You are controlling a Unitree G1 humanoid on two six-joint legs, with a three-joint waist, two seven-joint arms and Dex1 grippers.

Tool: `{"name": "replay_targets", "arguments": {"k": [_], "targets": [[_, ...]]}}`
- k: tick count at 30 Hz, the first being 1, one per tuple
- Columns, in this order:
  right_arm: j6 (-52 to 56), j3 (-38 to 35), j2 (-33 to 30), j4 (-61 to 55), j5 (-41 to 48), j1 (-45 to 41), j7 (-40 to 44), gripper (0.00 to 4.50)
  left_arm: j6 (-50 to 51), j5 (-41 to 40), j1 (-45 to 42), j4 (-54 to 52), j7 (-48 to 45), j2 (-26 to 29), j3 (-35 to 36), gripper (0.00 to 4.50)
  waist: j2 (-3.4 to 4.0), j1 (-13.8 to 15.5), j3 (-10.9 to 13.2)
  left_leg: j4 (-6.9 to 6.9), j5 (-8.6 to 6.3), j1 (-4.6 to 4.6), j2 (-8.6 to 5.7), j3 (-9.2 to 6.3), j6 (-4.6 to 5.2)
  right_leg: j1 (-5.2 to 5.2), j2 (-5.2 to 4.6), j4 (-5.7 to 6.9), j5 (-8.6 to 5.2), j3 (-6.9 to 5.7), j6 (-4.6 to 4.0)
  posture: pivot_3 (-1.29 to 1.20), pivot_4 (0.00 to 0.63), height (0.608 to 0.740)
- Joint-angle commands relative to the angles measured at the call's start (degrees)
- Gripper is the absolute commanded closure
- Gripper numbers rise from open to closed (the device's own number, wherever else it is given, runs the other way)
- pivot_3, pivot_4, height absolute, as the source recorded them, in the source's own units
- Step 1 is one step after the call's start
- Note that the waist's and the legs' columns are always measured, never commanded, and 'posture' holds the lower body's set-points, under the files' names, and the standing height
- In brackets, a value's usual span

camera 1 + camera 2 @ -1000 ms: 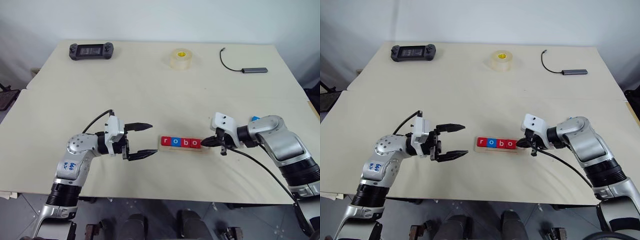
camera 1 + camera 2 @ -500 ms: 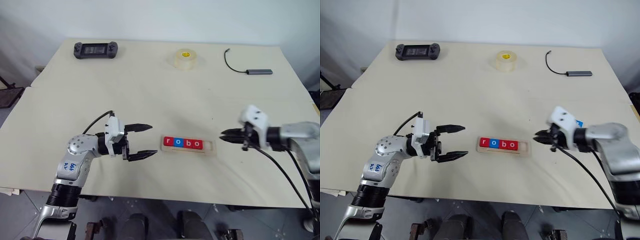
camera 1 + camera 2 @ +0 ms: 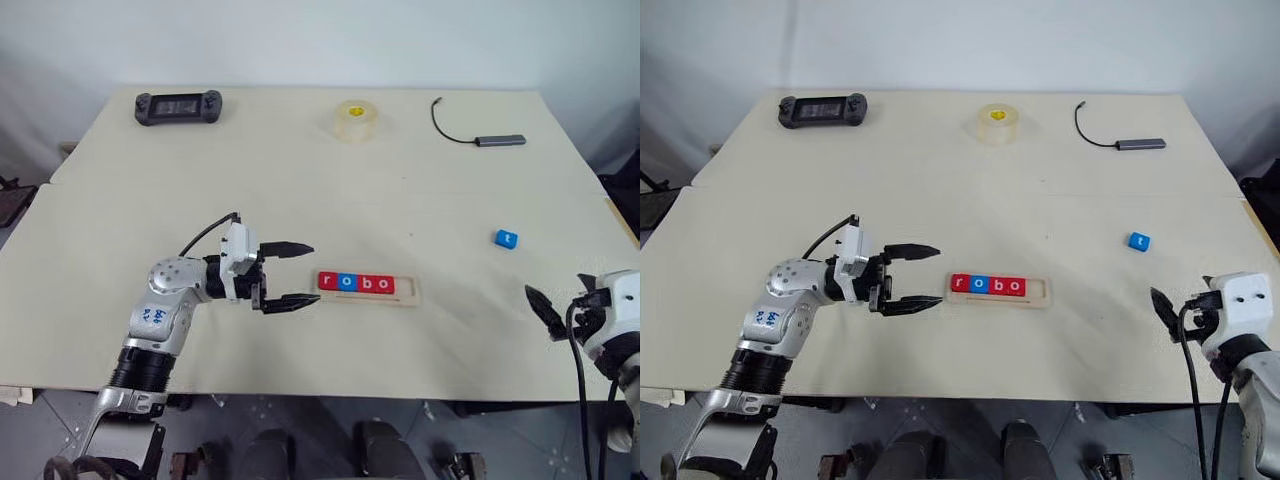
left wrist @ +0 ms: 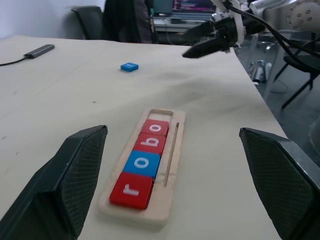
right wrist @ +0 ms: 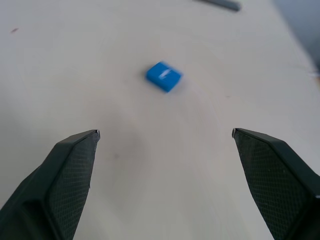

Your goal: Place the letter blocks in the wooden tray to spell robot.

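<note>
Tabletop, pale cream and matte, is spreading across nearly the whole head view, with a seam running across it on the left side and a plain white wall rising behind its far edge; grey floor is showing below the near edge, and the left wrist view is taking in dark office chairs and a lit screen beyond the table. One black handheld controller is lying at the far left corner. One left gripper is hovering just left of the tray, its two black fingers standing spread apart with nothing between them. One wooden tray is sitting near the middle of the table toward the near edge, and four letter blocks are lying in it side by side, red, blue, red, red, reading r, o, b, o, with the slot at its right end standing bare. One roll of clear tape is resting at the far middle. One dark cable with an adapter is lying at the far right. One blue block, the fifth, is lying loose on the table well to the right of the tray. One right gripper is hanging over the near right edge, its fingers parted wide and empty, pointing toward that blue block.
</note>
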Motion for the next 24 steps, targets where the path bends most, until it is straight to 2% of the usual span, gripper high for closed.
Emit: {"name": "replay_targets", "arguments": {"k": [1,5,10,17,24], "targets": [[0.82,0.70,-0.60,-2.59,1.16,-1.80,-2.64,0.02,-1.03,0.05,-0.40,-0.45,-0.59,0.09,0.26,0.00,0.00,-0.23,0.00,-0.01,0.01,0.00,0.01,-0.03,-0.01,0.00,0.00,0.02,0.00,-0.01,0.00,0.00,0.150,0.740],[12.72,3.17,-2.37,-1.68,3.23,-10.49,-7.66,0.02,-0.98,0.14,-0.54,-0.45,-0.43,0.13,0.38,0.00,0.02,-0.78,-0.01,0.00,0.03,0.00,-0.01,0.02,0.01,-0.01,-0.03,0.04,0.00,0.05,0.00,0.00,0.150,0.740],[25.59,7.72,-5.43,7.18,1.05,-23.53,-14.12,0.02,-1.07,0.27,-0.37,-0.87,0.11,-0.04,0.31,0.00,0.02,-0.54,-0.01,-0.01,0.05,-0.03,0.01,-0.08,-0.02,-0.06,-0.04,0.03,0.01,-0.01,-0.02,0.00,0.150,0.740],[23.39,13.76,-2.78,20.57,-3.23,-33.30,-20.57,0.02,-0.62,-0.08,1.72,-3.39,1.62,0.40,0.96,0.00,0.03,-0.57,-0.01,-0.07,0.03,-0.20,-0.08,-0.11,0.02,-0.18,-0.12,-0.05,0.01,-0.05,-0.02,0.00,0.150,0.740],[17.09,14.82,2.51,31.38,-5.33,-38.26,-27.11,0.02,-0.08,-0.32,3.27,-5.49,2.62,0.90,1.18,0.00,0.03,-0.78,-0.02,-0.06,0.04,-0.23,-0.06,-0.06,0.01,-0.26,-0.10,-0.02,0.01,-0.03,-0.02,0.00,0.150,0.740]]}}
